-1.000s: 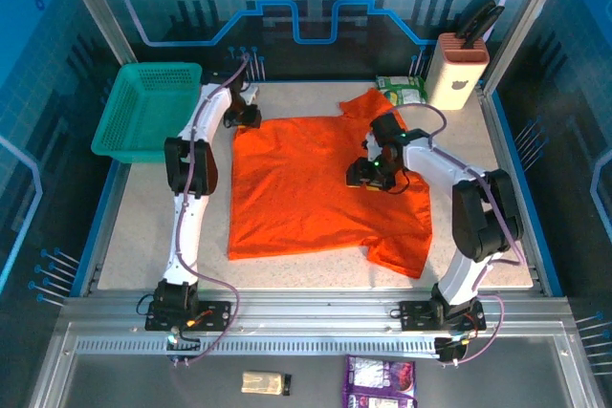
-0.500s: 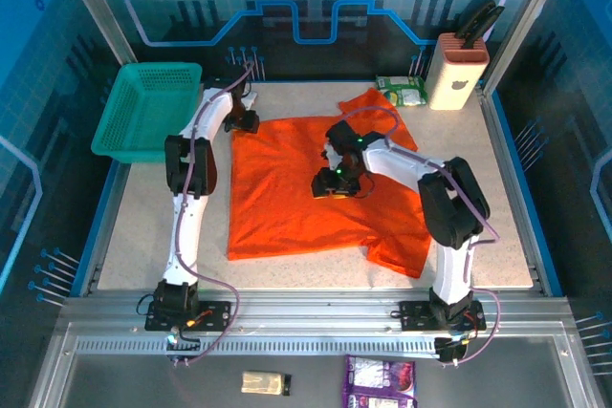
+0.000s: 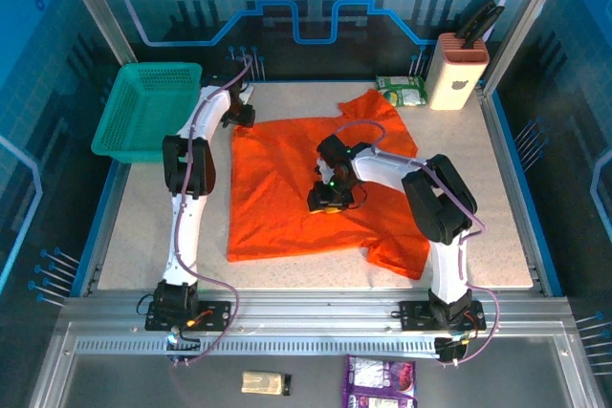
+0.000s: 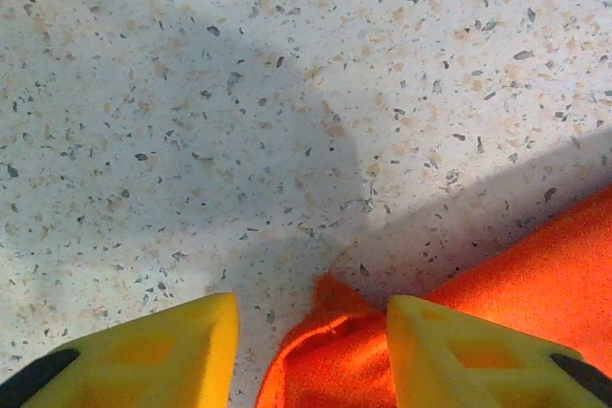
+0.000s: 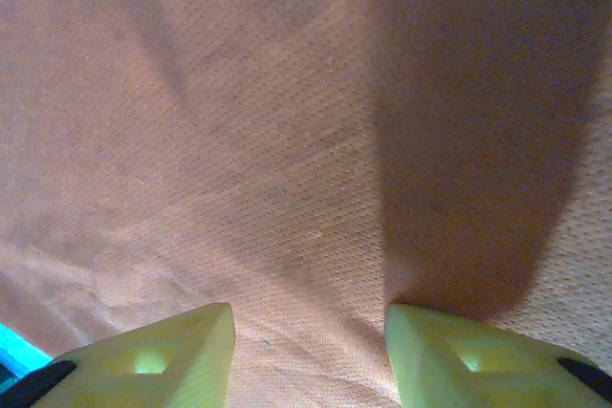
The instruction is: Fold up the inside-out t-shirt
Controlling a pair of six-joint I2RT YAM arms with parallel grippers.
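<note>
T-shirt [image 3: 277, 198] corner between left fingers [image 4: 449, 351], partly cropped.

**Tally on and around the counter**

One counter [image 3: 134, 236]. One orange-red t-shirt [image 3: 287, 188]. One teal mesh basket [image 3: 148, 107]. One white knife block [image 3: 457, 69]. One green packet [image 3: 402, 89]. On the front ledge, one purple packet [image 3: 380, 381] and one small tan item [image 3: 265, 384]. Two arms, the left arm [image 3: 182, 207] and the right arm [image 3: 440, 207]. Four yellow fingers, two left fingers [image 4: 163, 341] and two right fingers [image 5: 163, 346].
</note>
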